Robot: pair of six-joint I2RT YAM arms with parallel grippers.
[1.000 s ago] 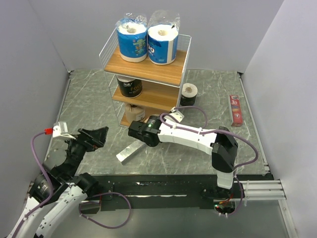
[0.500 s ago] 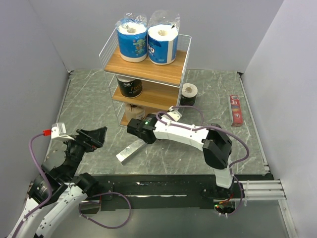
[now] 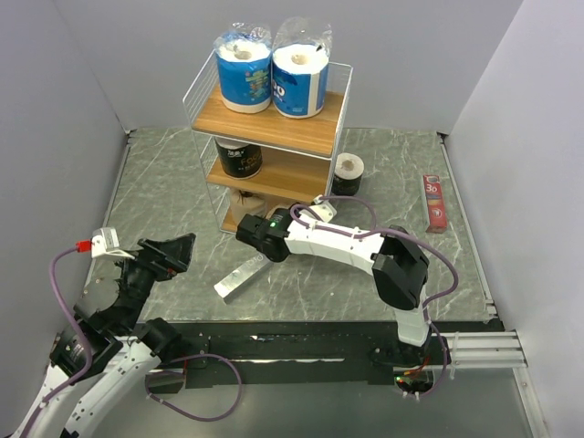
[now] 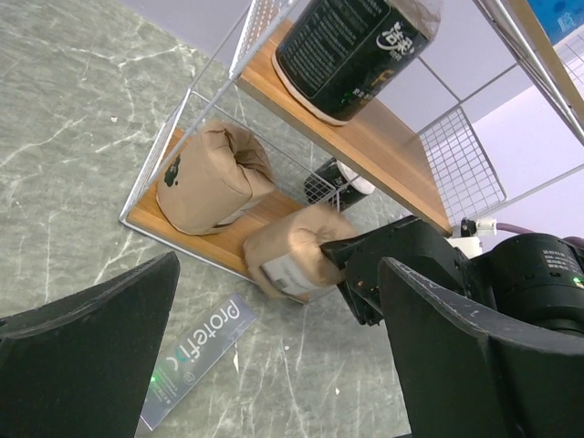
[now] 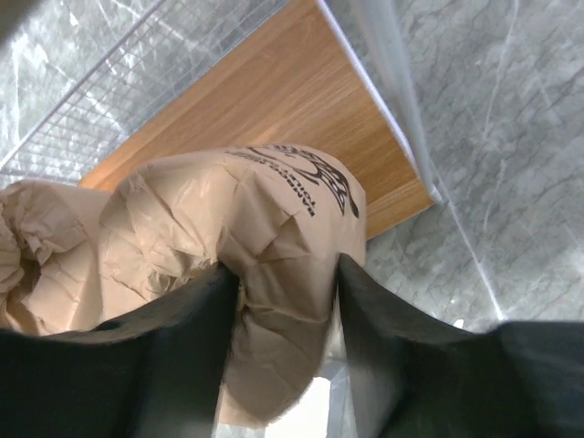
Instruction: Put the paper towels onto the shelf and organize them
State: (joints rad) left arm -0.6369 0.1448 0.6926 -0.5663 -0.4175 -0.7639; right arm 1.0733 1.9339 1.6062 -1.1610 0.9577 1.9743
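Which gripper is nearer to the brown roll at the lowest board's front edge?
Right. The right gripper has the brown roll between its fingers; the left gripper hangs open over the table, apart from it.

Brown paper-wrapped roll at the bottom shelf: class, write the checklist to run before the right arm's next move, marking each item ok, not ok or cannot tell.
1. Brown paper-wrapped roll gripped: ok, the right arm's jaws press both sides.
2. Roll resting on the bottom wooden board: cannot tell; blurred at its front edge.
3. Room beside the second brown roll: ok, bare wood shows.
4. Left arm's jaws clear: ok, open wide, away from the white wire shelf.
5. Flat silver bar off the board: ok, on the grey table.
6. All rolls shelved: not ok, one black-wrapped roll stands on the table.
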